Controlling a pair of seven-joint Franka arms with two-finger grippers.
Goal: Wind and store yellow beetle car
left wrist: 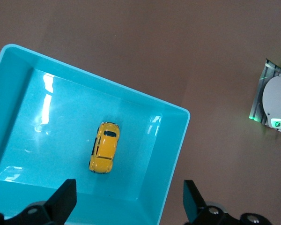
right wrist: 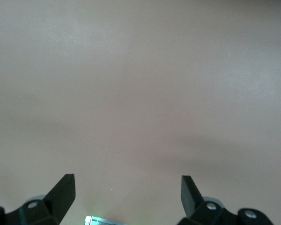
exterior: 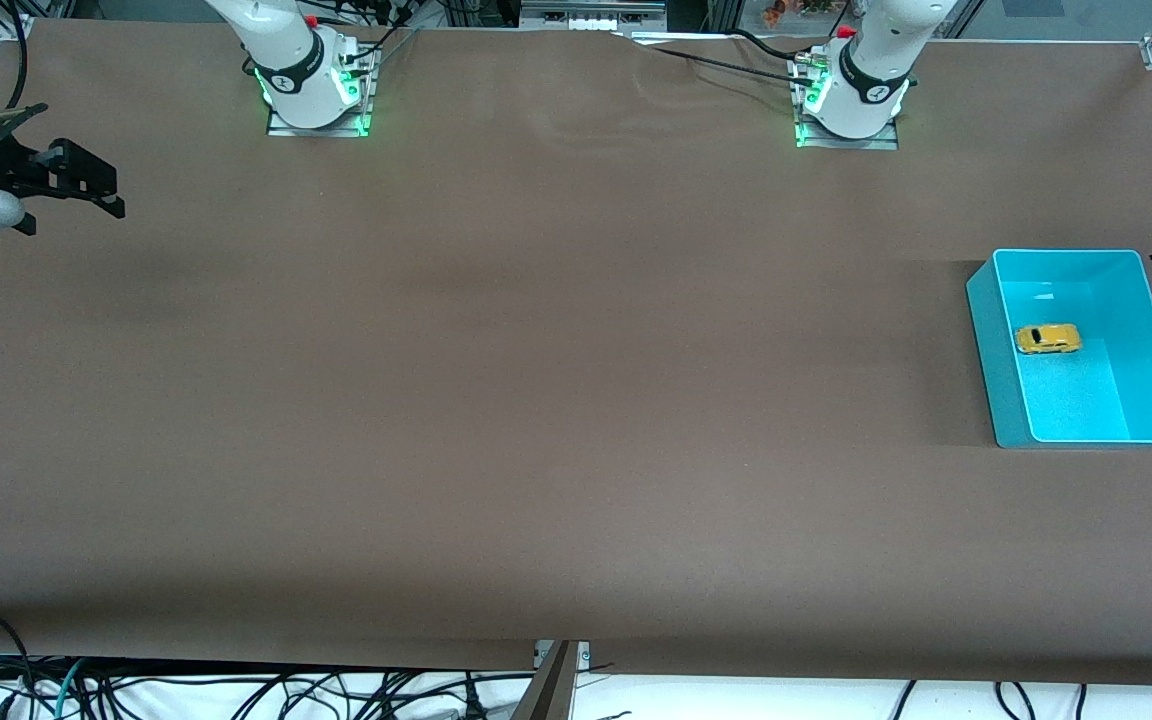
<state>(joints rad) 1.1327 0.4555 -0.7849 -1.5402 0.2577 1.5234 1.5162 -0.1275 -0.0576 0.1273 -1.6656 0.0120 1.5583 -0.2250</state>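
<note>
1. The yellow beetle car (exterior: 1047,339) lies on its wheels inside the cyan bin (exterior: 986,330), toward the left arm's end of the desk (exterior: 536,400);
2. The left hand (left wrist: 129,197) hangs over the bin, fingers wide, empty;
3. The right hand (right wrist: 128,192) waits over bare desk, wide, empty.

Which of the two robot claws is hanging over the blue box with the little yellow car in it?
The left gripper: it hangs open above the cyan bin, where the yellow beetle car sits on its wheels. The right gripper, also open, has only bare table beneath it.
</note>
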